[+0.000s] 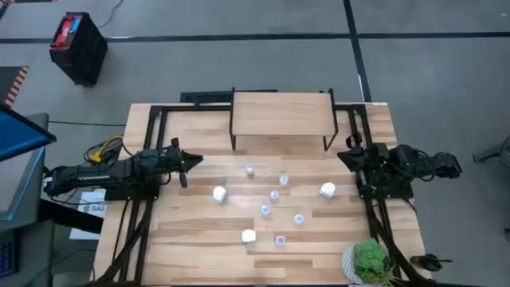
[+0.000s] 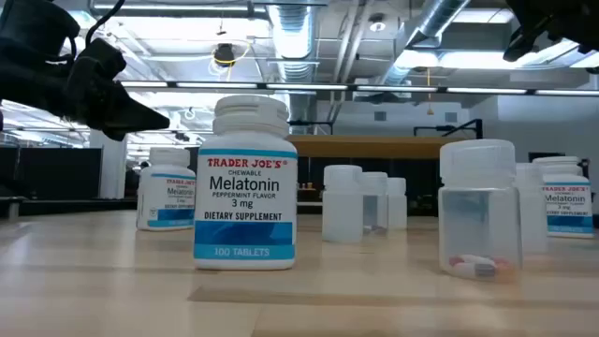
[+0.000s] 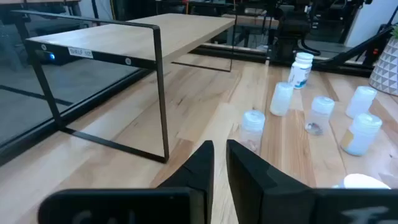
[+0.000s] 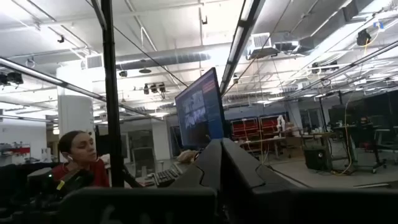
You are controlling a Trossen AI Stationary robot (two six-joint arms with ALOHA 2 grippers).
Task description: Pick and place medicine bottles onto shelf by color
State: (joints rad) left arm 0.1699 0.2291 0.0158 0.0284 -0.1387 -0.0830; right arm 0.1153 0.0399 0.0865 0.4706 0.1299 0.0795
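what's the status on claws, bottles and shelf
Left claw and right claw shut, empty. Small white and translucent medicine bottles loose on table. Low light-wood shelf bare. Nothing blocking.

Table (image 1: 199, 231): I logged pale wood in jointed strips, smooth, with a soft satin sheen. Shelf (image 3: 180, 34): matching light wood board on thin matt black metal legs. White bottles (image 2: 245, 183): I noted opaque plastic, ribbed caps, glossy paper labels. Small bottles (image 2: 477, 211): translucent, frosted-looking plastic. Left gripper (image 3: 219, 171) and right gripper (image 4: 221, 171): I recorded dark matt plastic fingers.
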